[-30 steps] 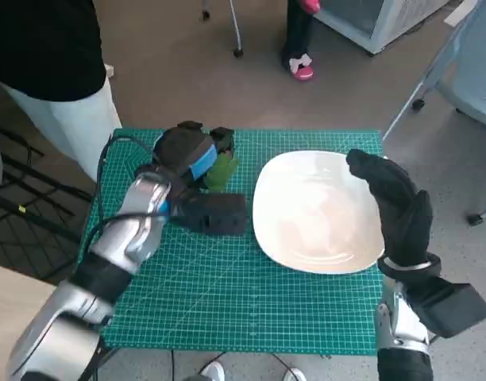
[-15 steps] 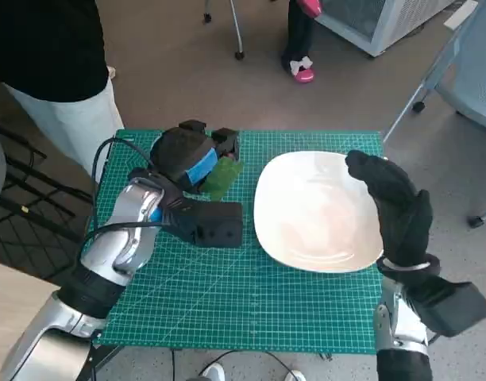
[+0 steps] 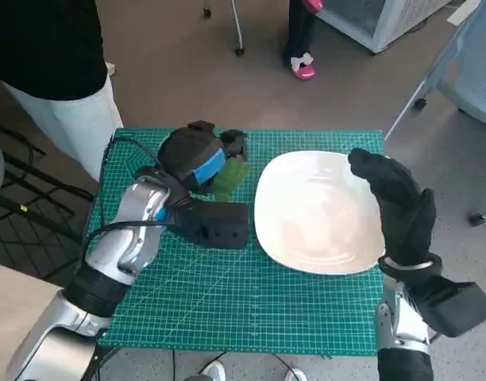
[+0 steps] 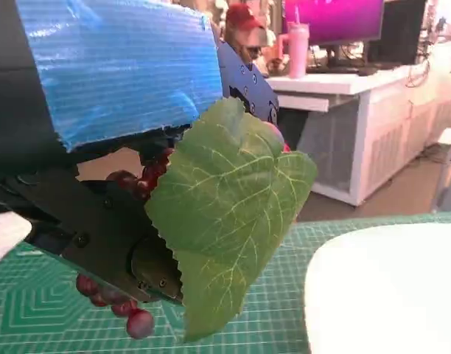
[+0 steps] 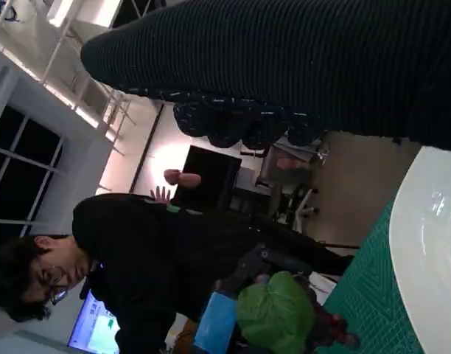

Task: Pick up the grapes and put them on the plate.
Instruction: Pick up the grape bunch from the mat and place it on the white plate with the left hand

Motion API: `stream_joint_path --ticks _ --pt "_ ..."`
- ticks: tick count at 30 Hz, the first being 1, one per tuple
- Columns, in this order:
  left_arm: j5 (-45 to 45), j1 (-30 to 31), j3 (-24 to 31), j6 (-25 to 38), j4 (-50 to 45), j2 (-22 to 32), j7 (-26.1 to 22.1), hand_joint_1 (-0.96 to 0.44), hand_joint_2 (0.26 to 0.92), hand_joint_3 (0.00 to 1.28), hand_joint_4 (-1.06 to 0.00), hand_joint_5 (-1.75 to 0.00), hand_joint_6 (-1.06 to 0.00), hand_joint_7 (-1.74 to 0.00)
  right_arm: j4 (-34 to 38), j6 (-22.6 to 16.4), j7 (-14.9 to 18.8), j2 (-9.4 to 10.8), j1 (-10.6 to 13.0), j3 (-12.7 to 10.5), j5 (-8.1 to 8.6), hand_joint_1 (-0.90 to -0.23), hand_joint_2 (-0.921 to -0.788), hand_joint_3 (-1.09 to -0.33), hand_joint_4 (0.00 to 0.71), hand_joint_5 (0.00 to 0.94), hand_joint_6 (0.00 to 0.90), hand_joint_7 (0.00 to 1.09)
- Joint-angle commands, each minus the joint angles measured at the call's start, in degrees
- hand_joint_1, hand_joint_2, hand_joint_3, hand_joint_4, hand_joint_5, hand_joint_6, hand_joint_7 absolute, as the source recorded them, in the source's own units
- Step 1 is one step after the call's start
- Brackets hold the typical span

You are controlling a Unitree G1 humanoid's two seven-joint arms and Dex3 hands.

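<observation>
My left hand [image 3: 197, 155] holds a bunch of red grapes [image 4: 130, 316] with a big green leaf [image 4: 225, 214] above the green mat, a little left of the white plate [image 3: 316, 213]. In the head view the leaf [image 3: 229, 178] sticks out beside the blue-taped hand [image 4: 115, 63], and the grapes are hidden under it. The right wrist view shows the leaf [image 5: 277, 313] and grapes [image 5: 332, 328] off the mat, short of the plate rim [image 5: 424, 243]. My right hand [image 3: 394, 208], in its black glove, rests at the plate's right edge, holding nothing.
The green cutting mat [image 3: 227, 294] covers the small table. A person in black top and white trousers [image 3: 64, 95] stands at the far left corner; another person's pink shoe [image 3: 300, 67] shows beyond the table. An office chair [image 3: 465, 71] stands at the right.
My left hand has carried the grapes and leaf a short way right, closer to the plate. The right hand has stayed at the plate's edge.
</observation>
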Motion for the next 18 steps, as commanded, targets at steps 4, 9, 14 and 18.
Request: stream_joint_path --ticks 4,9,14,18 --pt "0.7 -5.7 -0.5 -0.7 -2.8 -4.8 0.3 0.0 0.921 0.11 -0.64 -1.34 -0.61 -1.06 -0.7 0.3 -0.8 -0.4 1.8 -0.4 -1.08 -0.609 -0.921 -0.87 0.392 0.002 0.041 0.4" --pt "1.9 -9.4 -2.5 -2.6 1.5 -8.1 1.7 0.0 0.92 0.11 -0.63 -1.35 -0.63 -1.05 -0.6 0.2 -0.8 -0.8 2.1 -0.8 -0.89 -0.61 -0.921 -0.871 0.394 0.003 0.044 0.4" --pt "2.2 -14.5 -4.4 -5.3 8.7 -11.4 3.1 0.0 0.904 0.16 -0.59 -1.35 -0.59 -1.13 -1.1 0.4 -1.1 -1.1 2.9 -1.4 -0.71 -0.615 -0.921 -0.867 0.396 0.004 0.049 0.39" --pt "1.6 -17.2 -5.0 -7.2 13.3 -13.4 3.6 0.0 0.916 0.14 -0.61 -1.26 -0.55 -1.24 -2.0 0.4 -1.8 -1.1 3.8 -1.8 -0.99 -0.623 -0.921 -0.864 0.398 0.004 0.054 0.39"
